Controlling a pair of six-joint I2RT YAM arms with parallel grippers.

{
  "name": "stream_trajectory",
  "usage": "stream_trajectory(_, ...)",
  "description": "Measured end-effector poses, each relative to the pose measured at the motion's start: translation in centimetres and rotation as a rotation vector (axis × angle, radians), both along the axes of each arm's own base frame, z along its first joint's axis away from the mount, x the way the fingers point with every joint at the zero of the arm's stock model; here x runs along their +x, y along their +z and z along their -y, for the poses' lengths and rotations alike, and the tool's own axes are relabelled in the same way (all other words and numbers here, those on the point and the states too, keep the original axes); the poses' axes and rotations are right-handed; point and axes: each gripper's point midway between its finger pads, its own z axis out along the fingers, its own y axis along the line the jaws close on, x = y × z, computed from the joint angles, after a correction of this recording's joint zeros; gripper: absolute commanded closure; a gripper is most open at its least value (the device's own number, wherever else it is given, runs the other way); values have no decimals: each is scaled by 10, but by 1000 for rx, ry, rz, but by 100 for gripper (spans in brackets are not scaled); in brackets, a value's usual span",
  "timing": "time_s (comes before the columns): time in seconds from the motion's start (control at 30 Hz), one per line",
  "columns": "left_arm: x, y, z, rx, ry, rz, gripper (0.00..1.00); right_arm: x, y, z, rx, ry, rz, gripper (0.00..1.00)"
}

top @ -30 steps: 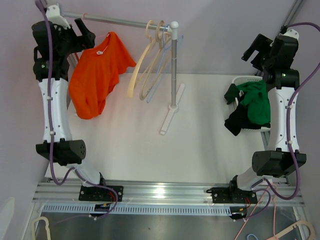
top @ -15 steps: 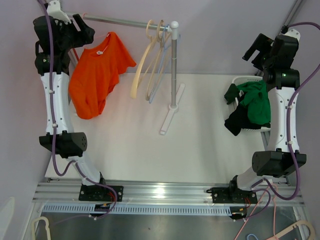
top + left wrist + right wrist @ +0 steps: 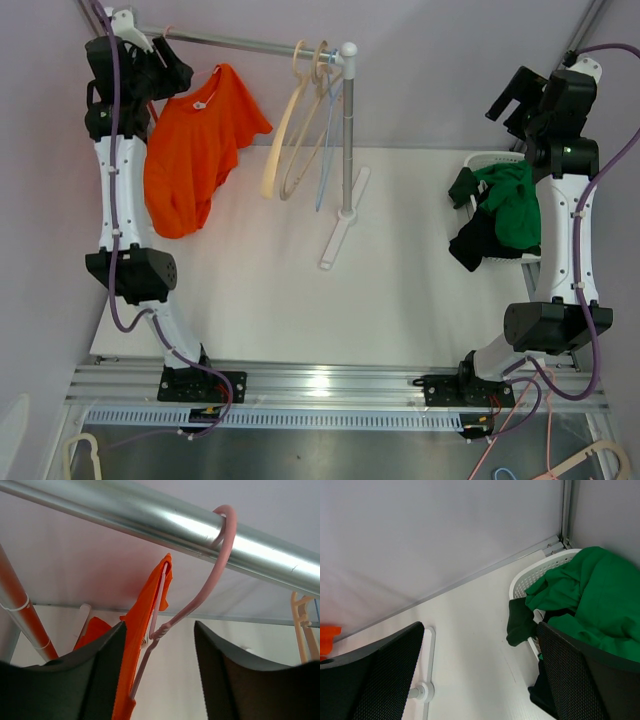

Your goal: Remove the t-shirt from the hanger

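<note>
Since a second ago, the left gripper (image 3: 159, 630) has been lowered to the shiny round metal rail (image 3: 240, 43). Its jaws have been narrowed but are kept apart, flanking the thin curved pink hanger (image 3: 200, 597). The soft orange t-shirt (image 3: 195, 150) is still hung on it. The right gripper (image 3: 480, 630) is held wide and unladen near the white perforated basket (image 3: 530, 577).

Rail (image 3: 150, 520) and hanger hook (image 3: 220, 555) hem in left pincer (image 3: 158, 626)
</note>
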Motion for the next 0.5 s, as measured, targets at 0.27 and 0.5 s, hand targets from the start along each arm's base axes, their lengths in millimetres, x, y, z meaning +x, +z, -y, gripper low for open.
stream_trajectory(0.27,5,0,-1,0,-1,9,62,2,-6,0,1,1,-8,1)
stream_trajectory(0.5,14,-14,-1,-3,-3,-19,72,3,-17,0,3,1,-28,1)
